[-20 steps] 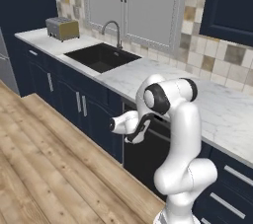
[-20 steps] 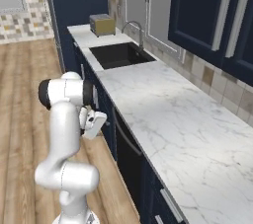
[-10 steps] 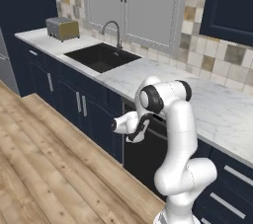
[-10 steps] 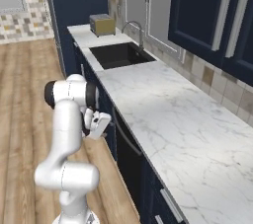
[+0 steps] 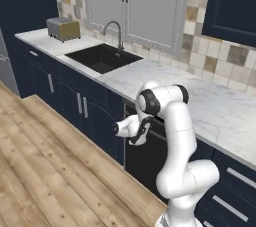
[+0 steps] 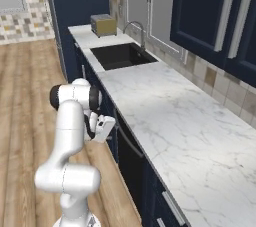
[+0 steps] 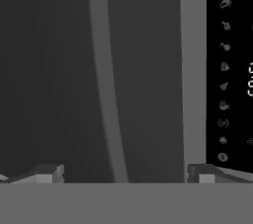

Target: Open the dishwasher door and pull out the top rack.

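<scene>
The dishwasher door (image 5: 142, 163) is a glossy black panel under the marble counter, and it is closed. Its long dark bar handle (image 6: 129, 143) runs along the top edge. My gripper (image 5: 145, 131) hovers right in front of that handle, jaws open and holding nothing. In the hand view the handle (image 7: 106, 80) crosses the dark door (image 7: 49, 70) between my two fingertips, with my gripper (image 7: 123, 172) straddling it and not touching it. A strip of small control icons (image 7: 225, 70) lines the door's edge. The top rack is hidden behind the closed door.
Navy cabinet doors (image 5: 82, 113) with short silver handles flank the dishwasher on the left, and drawers (image 5: 235, 191) on the right. On the marble counter (image 6: 165, 116) are a black sink (image 5: 102, 57), a faucet (image 5: 116, 31) and a toaster (image 5: 62, 29). Wooden floor (image 5: 45, 171) lies in front.
My hand has crept a little closer to the dishwasher door handle, with the elbow shifting along. The jaws have stayed open and the door has not moved.
</scene>
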Controlling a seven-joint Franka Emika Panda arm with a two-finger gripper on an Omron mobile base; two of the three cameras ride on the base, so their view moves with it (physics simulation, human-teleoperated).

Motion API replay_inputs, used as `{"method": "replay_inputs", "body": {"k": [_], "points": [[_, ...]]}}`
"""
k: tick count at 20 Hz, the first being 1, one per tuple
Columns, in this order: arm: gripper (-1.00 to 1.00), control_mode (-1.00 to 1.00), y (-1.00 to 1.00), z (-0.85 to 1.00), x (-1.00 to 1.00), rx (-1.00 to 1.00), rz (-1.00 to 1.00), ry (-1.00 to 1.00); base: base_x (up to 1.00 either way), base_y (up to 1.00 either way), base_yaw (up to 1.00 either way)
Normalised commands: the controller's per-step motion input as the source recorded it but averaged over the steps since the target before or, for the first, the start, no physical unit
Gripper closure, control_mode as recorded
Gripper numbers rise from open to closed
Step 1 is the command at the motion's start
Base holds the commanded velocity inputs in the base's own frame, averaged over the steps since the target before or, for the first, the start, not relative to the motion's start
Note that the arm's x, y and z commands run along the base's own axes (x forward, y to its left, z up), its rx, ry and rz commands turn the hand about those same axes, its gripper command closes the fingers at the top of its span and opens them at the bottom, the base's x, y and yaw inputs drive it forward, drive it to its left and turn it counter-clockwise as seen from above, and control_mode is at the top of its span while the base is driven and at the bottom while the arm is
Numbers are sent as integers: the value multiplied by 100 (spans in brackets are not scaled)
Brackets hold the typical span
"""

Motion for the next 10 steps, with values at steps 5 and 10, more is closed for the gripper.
{"method": "replay_inputs", "body": {"k": [5,10], "points": [[-100,-100,-12,-19,20,-3,0,0,0,0,0],[-100,-100,-10,-17,20,-3,0,0,0,0,0]]}}
